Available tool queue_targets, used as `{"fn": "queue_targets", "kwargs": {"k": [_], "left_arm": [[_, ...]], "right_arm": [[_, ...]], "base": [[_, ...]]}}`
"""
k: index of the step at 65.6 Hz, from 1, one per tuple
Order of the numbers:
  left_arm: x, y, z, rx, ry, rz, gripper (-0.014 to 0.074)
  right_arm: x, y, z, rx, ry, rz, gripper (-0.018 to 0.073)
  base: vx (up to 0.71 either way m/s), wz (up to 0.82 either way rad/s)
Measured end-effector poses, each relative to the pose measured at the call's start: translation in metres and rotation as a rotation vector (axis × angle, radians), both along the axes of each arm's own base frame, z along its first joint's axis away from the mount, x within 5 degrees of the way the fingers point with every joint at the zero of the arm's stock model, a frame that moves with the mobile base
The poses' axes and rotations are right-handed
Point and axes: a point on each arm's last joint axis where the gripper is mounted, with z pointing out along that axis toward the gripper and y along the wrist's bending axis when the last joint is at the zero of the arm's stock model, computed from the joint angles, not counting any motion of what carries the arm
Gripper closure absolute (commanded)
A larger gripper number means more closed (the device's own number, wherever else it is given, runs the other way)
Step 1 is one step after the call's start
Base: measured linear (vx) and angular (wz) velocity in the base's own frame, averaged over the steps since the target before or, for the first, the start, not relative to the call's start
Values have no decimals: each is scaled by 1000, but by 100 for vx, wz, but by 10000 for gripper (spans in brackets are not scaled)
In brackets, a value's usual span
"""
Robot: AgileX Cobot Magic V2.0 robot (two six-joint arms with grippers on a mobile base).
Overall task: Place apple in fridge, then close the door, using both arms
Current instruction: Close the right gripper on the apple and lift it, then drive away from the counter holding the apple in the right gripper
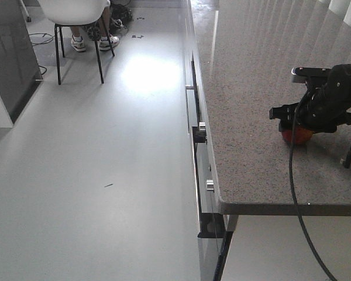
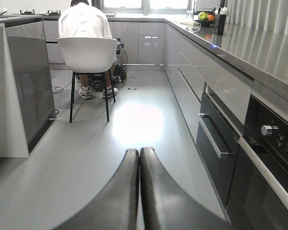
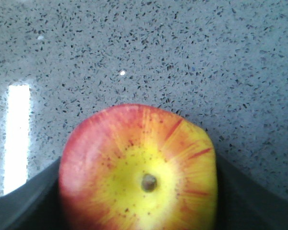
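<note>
The apple (image 3: 134,143), red with a yellow patch round its stem, rests on the speckled grey countertop (image 1: 251,88) near the counter's right side. My right gripper (image 1: 298,124) comes down over it from above, and only a red sliver of the apple (image 1: 299,136) shows beneath it in the front view. In the right wrist view the dark fingers (image 3: 33,191) press against both sides of the fruit. My left gripper (image 2: 139,151) is shut with nothing in it and hovers over the kitchen floor, pointing down the aisle. The fridge and its door are out of view.
An oven front with knobs (image 2: 269,129) and drawer handles (image 2: 213,141) lines the cabinets under the counter. A person sits on a white chair (image 2: 86,52) at the aisle's far end. A dark grey cabinet (image 2: 31,91) stands on the left. A fruit bowl (image 2: 204,18) sits far back.
</note>
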Motion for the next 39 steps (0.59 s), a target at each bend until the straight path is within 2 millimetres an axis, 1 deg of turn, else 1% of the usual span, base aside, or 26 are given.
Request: {"fn": "queue_targets", "kwargs": {"k": [3,8,10,14,17,18,22,26,31,35,36,39], "left_arm": [[0,0,0,0,0,0,603],[0,0,0,0,0,0,603],[0,0,0,0,0,0,603],[0,0,0,0,0,0,603],[0,0,0,0,0,0,603],[0,0,0,0,0,0,603],[0,0,0,0,0,0,603],[0,0,0,0,0,0,603],[0,0,0,0,0,0,603],[0,0,0,0,0,0,603],[0,0,0,0,0,0,603],[0,0,0,0,0,0,603]], "right_arm": [[0,0,1,1,-2,3,365],[-2,0,8,2,-16,4,413],[-3,1,13,2,-29,4,427],[-9,1,33,0,-73,7,450],[-14,1,51,-4,-114,14,461],[-18,2,62,-6,-139,18,463],[-31,3,92,-13,-206,33,468],[-47,4,123,-18,-272,51,468],[-75,6,163,-22,-348,81,468],[-97,9,187,-15,-384,103,466],[-106,10,196,-8,-403,108,466],[-123,12,210,6,-421,124,465]], "base": [[0,0],[0,0],[0,0],[0,0],[0,0],[0,0],[0,0],[0,0],[0,0],[0,0],[0,0],[0,0]]}}
